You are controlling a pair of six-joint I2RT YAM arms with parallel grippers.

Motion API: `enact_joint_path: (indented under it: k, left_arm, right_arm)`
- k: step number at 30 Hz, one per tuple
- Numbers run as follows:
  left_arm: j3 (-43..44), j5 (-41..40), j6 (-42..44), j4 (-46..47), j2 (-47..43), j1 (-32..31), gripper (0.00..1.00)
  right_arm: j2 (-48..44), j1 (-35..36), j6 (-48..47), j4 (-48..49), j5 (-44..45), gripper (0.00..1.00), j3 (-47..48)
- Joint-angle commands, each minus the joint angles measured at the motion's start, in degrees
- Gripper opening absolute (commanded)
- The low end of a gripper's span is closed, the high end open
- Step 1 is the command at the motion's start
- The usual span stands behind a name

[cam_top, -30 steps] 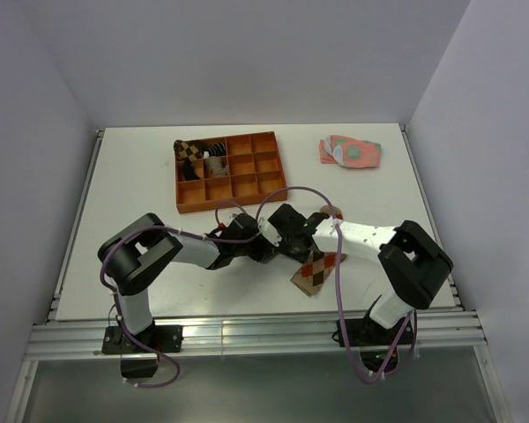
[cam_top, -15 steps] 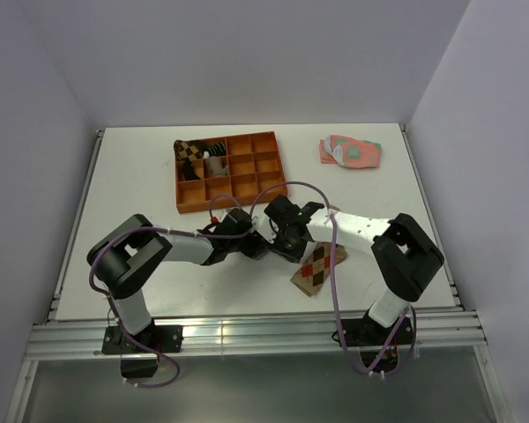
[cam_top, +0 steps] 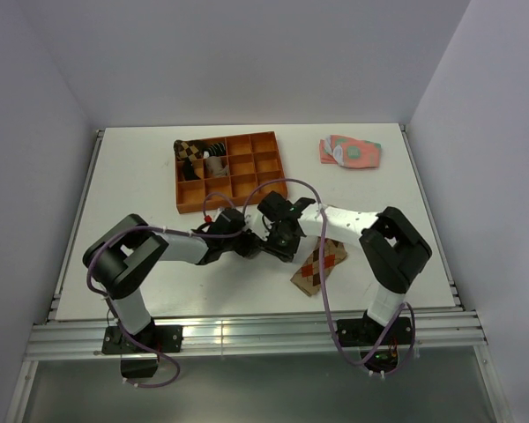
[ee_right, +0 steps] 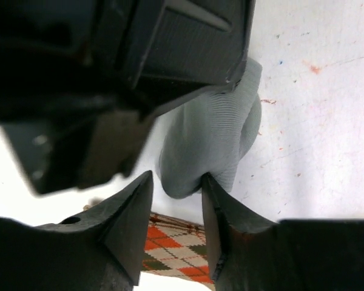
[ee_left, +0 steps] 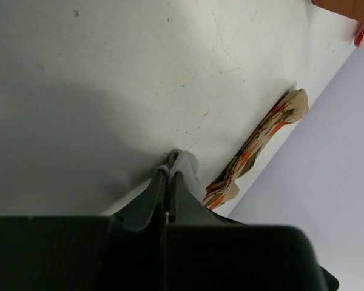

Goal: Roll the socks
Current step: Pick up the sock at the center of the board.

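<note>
Pinching the limp, light grey sock (ee_right: pixel 212 133) in your clamped left hand (ee_left: pixel 169 174), take its bunched end with the parted right hand (ee_right: pixel 176 188).

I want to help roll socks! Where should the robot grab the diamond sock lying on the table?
Probably its near-left end, pinched from straight above. The argyle sock lies flat on the table, slanting away to the right, and that end sits clear of both arms.
</note>
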Motion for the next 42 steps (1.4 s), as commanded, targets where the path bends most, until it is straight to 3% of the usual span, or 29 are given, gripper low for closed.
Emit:
enact_joint_path:
  k: [1, 2, 5, 7, 11, 15, 27, 35, 42]
  left_arm:
    - [-1.7, -0.7, 3.1, -6.4, 0.9, -2.8, 0.00]
    - [-2.1, -0.5, 3.1, -5.4, 0.6, -2.8, 0.00]
    - [-3.9, 0.0, 2.7, -3.2, -0.9, -2.7, 0.13]
    - [-5.8, 0.0, 2.5, -1.9, -2.7, -2.3, 0.29]
    - [-9.1, -0.5, 2.5, -0.1, -7.8, -0.6, 0.53]
    - [-9.6, -0.3, 4.5, -0.6, -11.5, 0.9, 0.64]
    - [-10.9, -2.3, 2.8, -7.3, -15.7, 1.0, 0.65]
    - [-15.9, -2.3, 3.0, -3.5, -20.4, 6.5, 0.67]
    - [-14.5, -6.2, 0.2, -3.1, -24.6, 3.8, 0.68]
  right_arm:
    - [1.9, 1.8, 1.0, 13.1, -3.2, 0.44, 5.4]
    - [2.5, 1.7, 1.3, 13.3, -3.2, 0.33, 5.5]
    - [3.6, 1.0, 2.2, 13.0, -3.9, 0.12, 6.2]
    - [3.7, 0.2, 3.0, 13.3, -3.9, 0.04, 6.1]
    - [3.2, -1.1, 3.8, 14.1, -3.9, 0.00, 5.7]
    - [3.0, -1.5, 4.5, 15.0, -3.7, 0.00, 5.1]
    - [4.4, -1.6, 4.9, 14.8, -3.2, 0.00, 5.4]
    - [4.6, -1.6, 4.6, 14.8, -2.5, 0.00, 4.8]
    - [4.4, -1.5, 5.4, 14.6, -2.6, 0.00, 5.2]
